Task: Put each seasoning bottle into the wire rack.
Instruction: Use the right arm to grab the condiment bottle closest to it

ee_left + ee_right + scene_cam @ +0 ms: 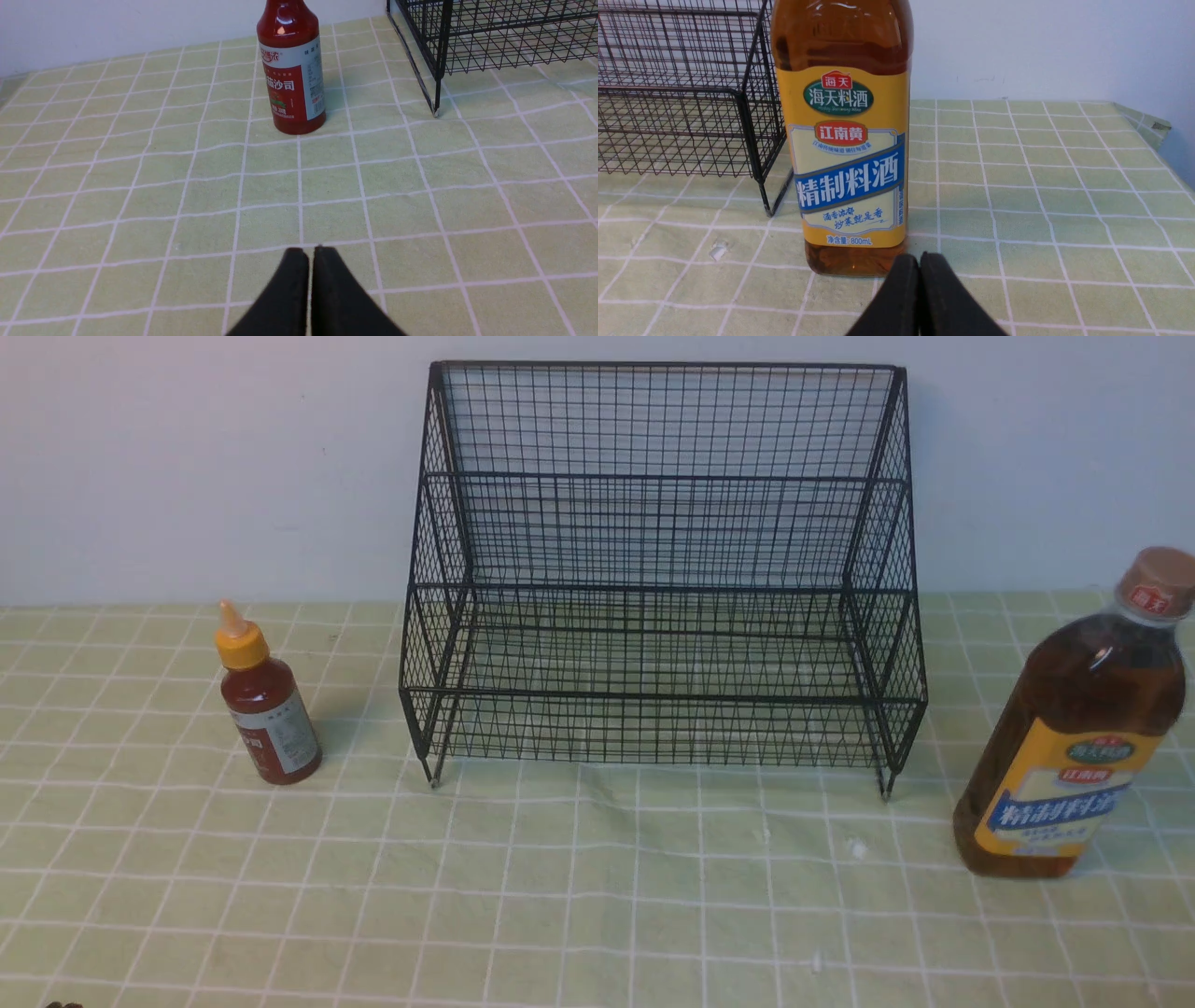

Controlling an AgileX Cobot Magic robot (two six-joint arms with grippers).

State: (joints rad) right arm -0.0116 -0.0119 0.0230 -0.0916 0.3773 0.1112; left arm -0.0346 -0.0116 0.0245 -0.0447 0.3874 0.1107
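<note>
Fingers (290,289) of left gripper (310,249) pressed flat together, gripping nothing, low over green checked cloth (140,186). Ahead of them, well apart: small red-sauce bottle (293,79), standing on cloth, yellow nozzle cap up, off to left of wire rack (658,579) and outside it. Rack at centre, back panel before white wall (187,467), short feet on cloth. Farther right, tall brown-liquid bottle (1074,709), standing near rack's right front foot, also outside. Fingers (901,303) of right gripper (919,255) closed tight too, holding nothing, well back from that bottle.
</note>
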